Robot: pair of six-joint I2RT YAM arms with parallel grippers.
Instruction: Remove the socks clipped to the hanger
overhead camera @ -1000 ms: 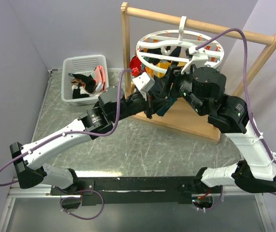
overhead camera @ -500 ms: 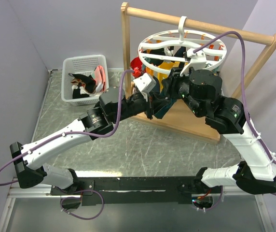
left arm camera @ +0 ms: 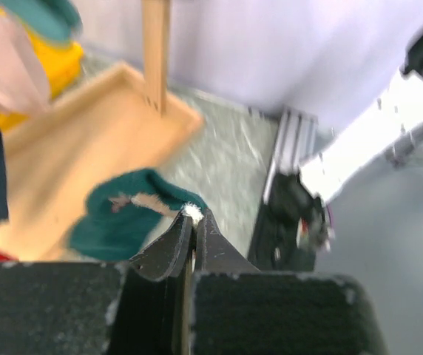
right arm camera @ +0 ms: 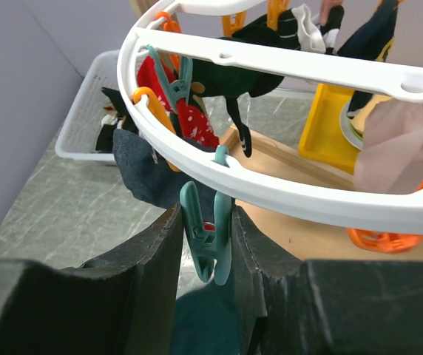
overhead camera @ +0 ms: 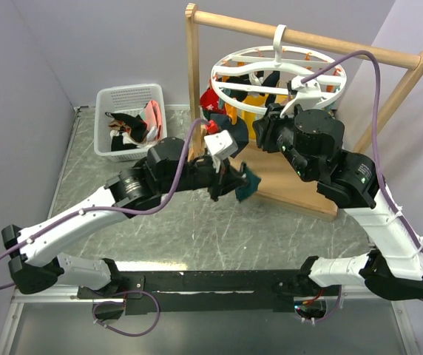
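Right wrist, lower centre: right gripper [right arm camera: 205, 222] pinches the clip [right arm camera: 210, 255]; squeeze it wide so left gripper [left arm camera: 194, 218], clenched on the sock [left arm camera: 119, 222], pulls free.

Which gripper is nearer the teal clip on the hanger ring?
Right. The right gripper has its jaws against both sides of the teal clip on the hanger; the left gripper is lower, away from it, pinching a dark teal sock.
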